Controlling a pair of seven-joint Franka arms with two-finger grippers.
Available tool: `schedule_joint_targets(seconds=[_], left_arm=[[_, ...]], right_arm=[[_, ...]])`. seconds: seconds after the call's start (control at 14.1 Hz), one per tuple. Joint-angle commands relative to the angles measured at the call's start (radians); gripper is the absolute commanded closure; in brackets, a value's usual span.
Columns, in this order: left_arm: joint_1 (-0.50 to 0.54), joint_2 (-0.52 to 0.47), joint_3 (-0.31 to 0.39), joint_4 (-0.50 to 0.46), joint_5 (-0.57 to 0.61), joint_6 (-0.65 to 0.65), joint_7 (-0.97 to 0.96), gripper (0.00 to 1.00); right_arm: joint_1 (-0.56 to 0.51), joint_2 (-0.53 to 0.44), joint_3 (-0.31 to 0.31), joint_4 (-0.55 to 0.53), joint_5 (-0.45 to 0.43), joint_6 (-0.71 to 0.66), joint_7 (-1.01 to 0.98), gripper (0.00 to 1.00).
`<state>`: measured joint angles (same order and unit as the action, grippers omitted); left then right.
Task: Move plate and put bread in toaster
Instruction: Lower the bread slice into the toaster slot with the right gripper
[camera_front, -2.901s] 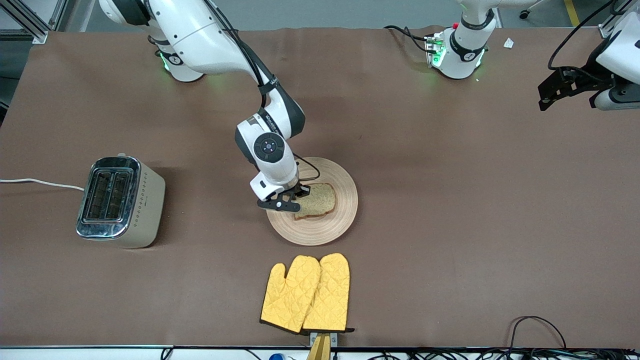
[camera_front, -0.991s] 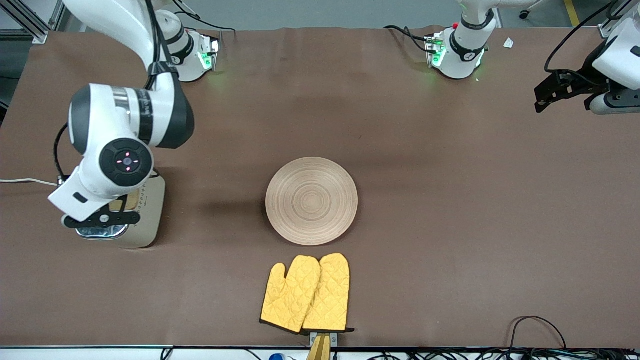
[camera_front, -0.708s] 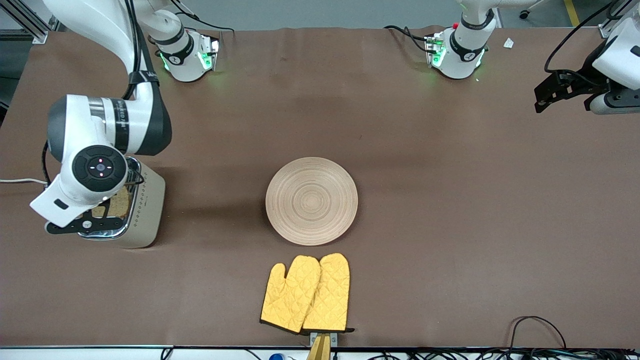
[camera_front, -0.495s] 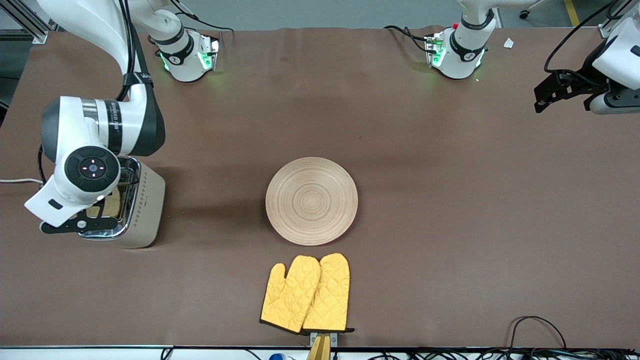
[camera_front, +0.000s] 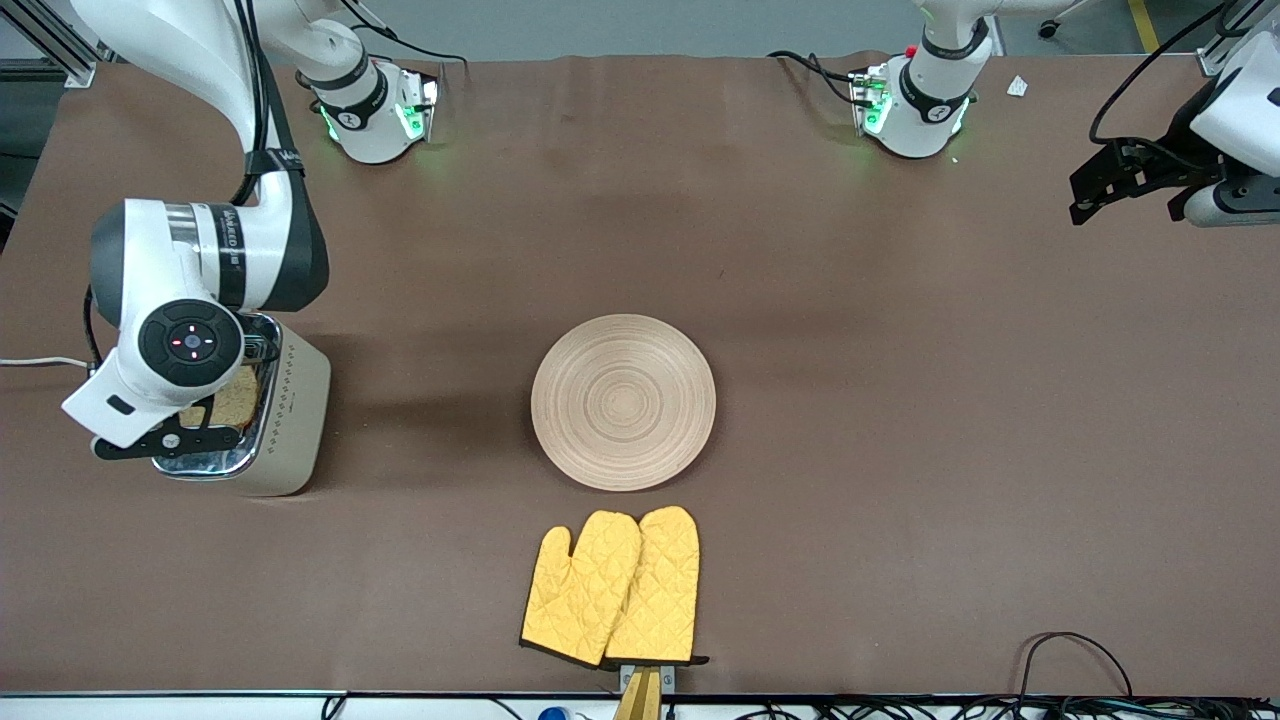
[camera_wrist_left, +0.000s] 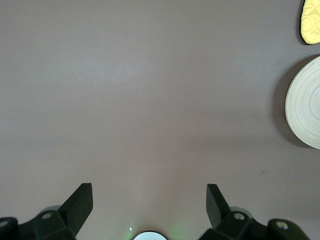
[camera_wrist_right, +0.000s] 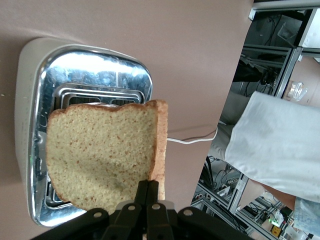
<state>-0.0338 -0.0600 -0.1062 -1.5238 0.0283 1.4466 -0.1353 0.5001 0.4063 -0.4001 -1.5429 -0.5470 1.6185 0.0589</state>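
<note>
Plate (camera_front: 623, 402): round, pale wood with ring grooves, lay flat and bare near the middle of the bench (camera_front: 900, 450); its edge also showed in the left wrist view (camera_wrist_left: 305, 110). Open brown surface lay all around it except toward the front camera, where the yellow oven mitts (camera_front: 612, 587) lay near its rim without touching, their cuffs reaching the bench edge.

Toaster (camera_front: 243, 403): cream body, chrome top, stood toward the right arm's end of the bench, well apart from the plate, with clear surface between them; its white cord (camera_front: 40, 362) ran off toward the bench edge. Both slots showed in the right wrist view (camera_wrist_right: 85, 125).

Bread (camera_wrist_right: 107, 157): one speckled slice, held tilted over the toaster's slots, with its crust edge pinched.

Right gripper (camera_front: 175, 437): hung over the toaster's top, jaws clamped on the bread's edge (camera_wrist_right: 148, 192).

Left gripper (camera_front: 1098, 185): waited in the air over the left arm's end of the bench, jaws spread wide and holding nothing (camera_wrist_left: 150, 207); bare surface lay under it.
</note>
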Motion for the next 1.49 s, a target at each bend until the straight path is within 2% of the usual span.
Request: schedule_joint_targets(seconds=[0.0,0.28,0.78,1.13,1.27,1.42], left_arm=[[0.003,-0.008,0.006,0.005,-0.016,0.001,0.022,0.00],[0.003,-0.009,0.010,0.007,-0.018,0.001,0.022,0.00],[0.003,-0.006,0.011,0.004,-0.021,0.001,0.022,0.00],[0.002,-0.001,0.011,0.004,-0.016,0.001,0.022,0.00],[0.003,-0.001,0.011,0.004,-0.013,-0.002,0.022,0.00],[0.002,-0.001,0.011,0.004,-0.013,-0.005,0.020,0.00]], right_arm=[[-0.003,-0.052,0.012,-0.060,-0.019,0.024,0.030,1.00],[-0.002,-0.093,0.010,-0.059,-0.057,0.012,0.027,1.00],[0.011,-0.075,0.017,-0.077,-0.050,0.034,0.146,1.00],[0.012,-0.072,0.017,-0.079,-0.047,0.038,0.160,1.00],[0.014,-0.058,0.020,-0.080,-0.039,0.049,0.211,1.00],[0.015,-0.047,0.020,-0.111,0.017,0.096,0.233,0.99]])
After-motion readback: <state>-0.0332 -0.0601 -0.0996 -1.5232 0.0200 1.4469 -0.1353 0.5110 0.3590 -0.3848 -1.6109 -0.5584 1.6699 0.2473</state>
